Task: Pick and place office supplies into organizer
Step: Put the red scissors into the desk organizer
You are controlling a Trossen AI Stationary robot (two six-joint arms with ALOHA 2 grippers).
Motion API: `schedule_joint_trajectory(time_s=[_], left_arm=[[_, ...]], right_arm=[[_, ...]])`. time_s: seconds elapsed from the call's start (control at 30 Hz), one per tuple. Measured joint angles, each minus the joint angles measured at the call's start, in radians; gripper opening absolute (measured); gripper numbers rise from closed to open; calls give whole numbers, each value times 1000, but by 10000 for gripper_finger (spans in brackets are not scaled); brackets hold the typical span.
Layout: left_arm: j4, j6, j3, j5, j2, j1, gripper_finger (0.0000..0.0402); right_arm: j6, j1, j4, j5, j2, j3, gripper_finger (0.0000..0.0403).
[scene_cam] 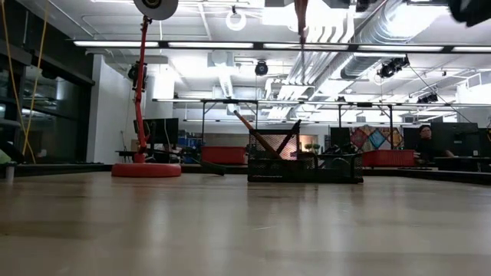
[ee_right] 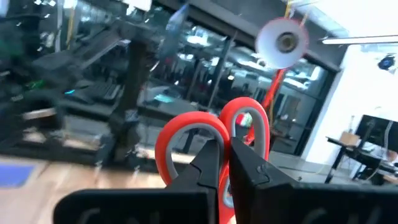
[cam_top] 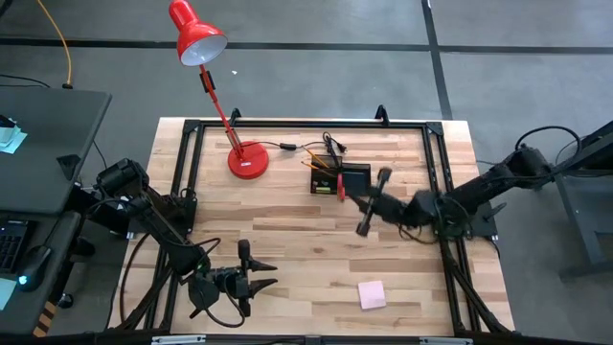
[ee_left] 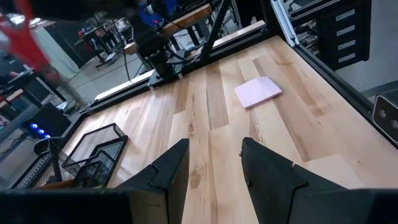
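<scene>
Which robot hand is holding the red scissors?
The right gripper, shut on the scissors above the organizer. The left gripper is open and empty.

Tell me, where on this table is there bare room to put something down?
Bare wood runs between the black organizer and the pink sticky pad, and along the left side below the red lamp. It is crowded at the organizer, where the right gripper holds the red-handled scissors. The left gripper waits near the front edge.

Light wood-plank table [cam_top: 287, 230] w/ smooth finish, black wire-mesh organizer [ee_left: 93, 152], glossy red plastic scissors [ee_right: 211, 134] handles, matte pink paper pad [cam_top: 372, 294].
</scene>
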Motion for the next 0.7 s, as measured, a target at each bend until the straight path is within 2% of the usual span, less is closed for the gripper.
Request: schedule_joint_trajectory(time_s=[0.23,0.43,0.7], left_arm=[[24,8,0,-12,0,1,134],[51,19,0,-72,0,1,134],[81,38,0,-75,0,1,134]], right_arm=[[45,-278,-8,-230,1,-6,0],[169,-516,-19,-447,19,-6,0],[232,-676,2,-624,113,22,0]])
